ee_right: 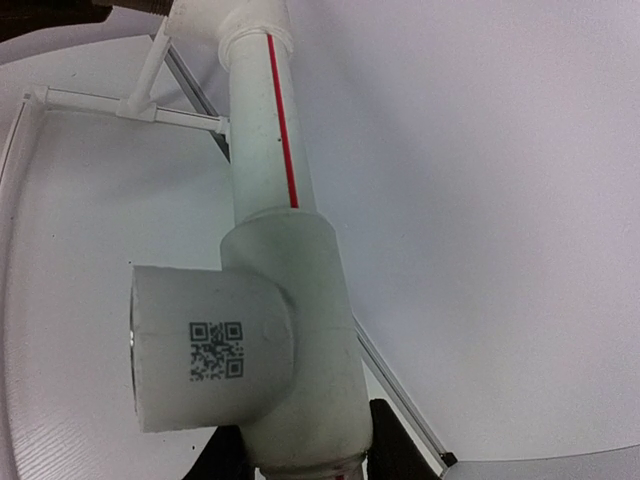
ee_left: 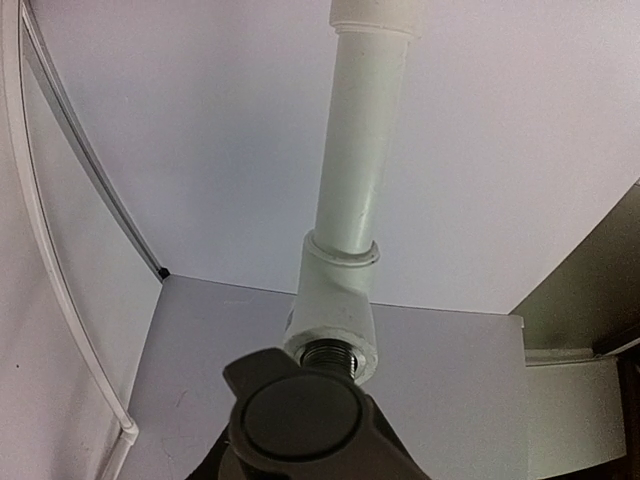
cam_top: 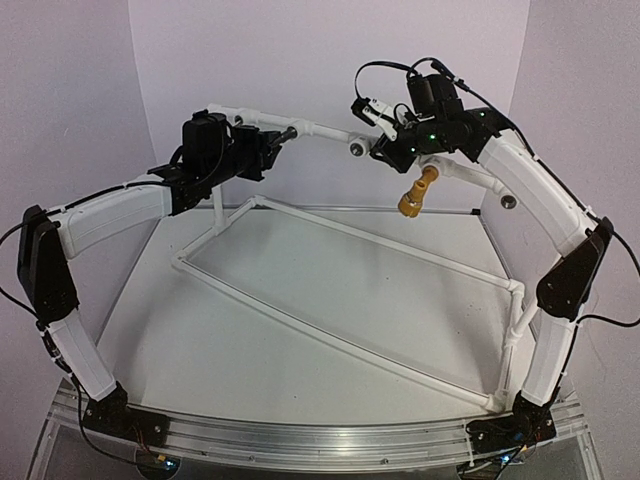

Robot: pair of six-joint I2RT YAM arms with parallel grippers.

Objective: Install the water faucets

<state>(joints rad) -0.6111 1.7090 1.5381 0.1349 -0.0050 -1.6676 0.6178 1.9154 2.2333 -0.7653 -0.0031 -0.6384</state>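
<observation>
The matte black faucet (cam_top: pixel 283 136) is held in my left gripper (cam_top: pixel 268 147), level with the upper white pipe. In the left wrist view its round black cap (ee_left: pixel 298 415) fills the foreground. Its threaded end (ee_left: pixel 330 353) sits at the mouth of a white pipe socket (ee_left: pixel 335 300); I cannot tell how deep it is. The brass-yellow faucet (cam_top: pixel 417 191) hangs from the pipe on the right, clear of both grippers. My right gripper (cam_top: pixel 388 150) is shut on the white pipe (ee_right: pixel 300 400) just below a tee socket (ee_right: pixel 205 345) with a QR label. Its dark fingers (ee_right: pixel 395 445) flank the pipe.
A white pipe frame (cam_top: pixel 330 230) lies as a slanted rectangle on the table, with upright posts at the back left (cam_top: pixel 216 205) and front right (cam_top: pixel 515 330). An open socket (cam_top: pixel 355 147) faces forward mid-pipe. White walls close in the back and sides.
</observation>
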